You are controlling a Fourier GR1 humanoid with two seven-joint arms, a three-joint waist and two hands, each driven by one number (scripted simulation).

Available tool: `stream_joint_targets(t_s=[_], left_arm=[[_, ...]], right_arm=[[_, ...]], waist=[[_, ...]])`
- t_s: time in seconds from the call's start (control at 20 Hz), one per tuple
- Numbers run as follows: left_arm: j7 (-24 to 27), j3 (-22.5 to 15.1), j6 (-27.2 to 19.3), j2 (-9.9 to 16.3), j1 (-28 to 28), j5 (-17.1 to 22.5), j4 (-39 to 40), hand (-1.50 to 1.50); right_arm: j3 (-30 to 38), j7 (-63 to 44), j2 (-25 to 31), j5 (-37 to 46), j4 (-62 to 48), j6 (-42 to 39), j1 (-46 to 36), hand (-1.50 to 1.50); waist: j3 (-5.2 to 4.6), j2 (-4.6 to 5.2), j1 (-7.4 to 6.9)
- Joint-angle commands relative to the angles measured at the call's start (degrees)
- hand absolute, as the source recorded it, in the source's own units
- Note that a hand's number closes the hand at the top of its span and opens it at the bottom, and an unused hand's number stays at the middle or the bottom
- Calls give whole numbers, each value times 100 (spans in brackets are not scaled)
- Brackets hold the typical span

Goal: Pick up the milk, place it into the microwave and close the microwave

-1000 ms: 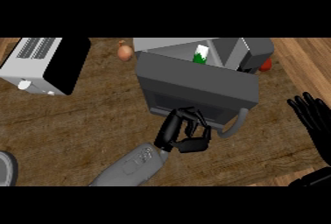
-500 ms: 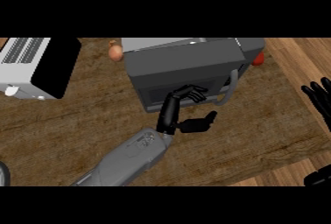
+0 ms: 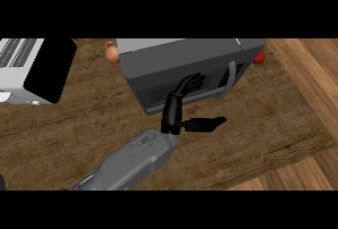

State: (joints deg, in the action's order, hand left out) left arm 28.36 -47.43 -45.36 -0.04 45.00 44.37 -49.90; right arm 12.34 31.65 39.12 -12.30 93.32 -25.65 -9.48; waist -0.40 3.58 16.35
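Observation:
The grey microwave (image 3: 191,58) stands at the back of the counter with its door (image 3: 178,87) shut flat against the front. Its pale handle (image 3: 229,80) runs down the door's right side. My left hand (image 3: 174,107) reaches up from the lower middle. The straight fingers (image 3: 191,82) touch the door and the thumb (image 3: 206,123) sticks out to the right. It holds nothing. The milk is hidden from view. My right hand does not show.
A white and black appliance (image 3: 30,71) stands at the back left. A tan round object (image 3: 111,52) lies left of the microwave and a red one (image 3: 260,56) peeks out at its right. The dark wooden counter (image 3: 251,134) ends along a slanted edge at the right.
The microwave door has swung from open to shut, hiding the milk inside. My left hand followed it forward with its fingers straightening. My right hand has left the view at the right.

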Motion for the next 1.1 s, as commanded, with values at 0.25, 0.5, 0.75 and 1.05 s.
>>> stream_joint_targets(t_s=[0.25, 0.5, 0.75, 1.05], left_arm=[[255, 387, -229, 4, 475, 554, 314, -150], [367, 303, -185, 4, 550, 785, 312, -150], [542, 240, -181, 4, 581, 906, 406, -150], [728, 170, -101, 4, 644, 983, 361, -150]], right_arm=[[93, 65, 125, 350, -55, 259, -270, 150], [88, 59, 195, 396, -105, 271, -504, 150], [77, 69, 252, 435, -232, 226, -578, 150], [-156, -36, -524, -577, -707, -163, -532, -150]], waist=[[17, 139, -19], [13, 160, -69], [20, 197, -39], [70, 285, -197]])
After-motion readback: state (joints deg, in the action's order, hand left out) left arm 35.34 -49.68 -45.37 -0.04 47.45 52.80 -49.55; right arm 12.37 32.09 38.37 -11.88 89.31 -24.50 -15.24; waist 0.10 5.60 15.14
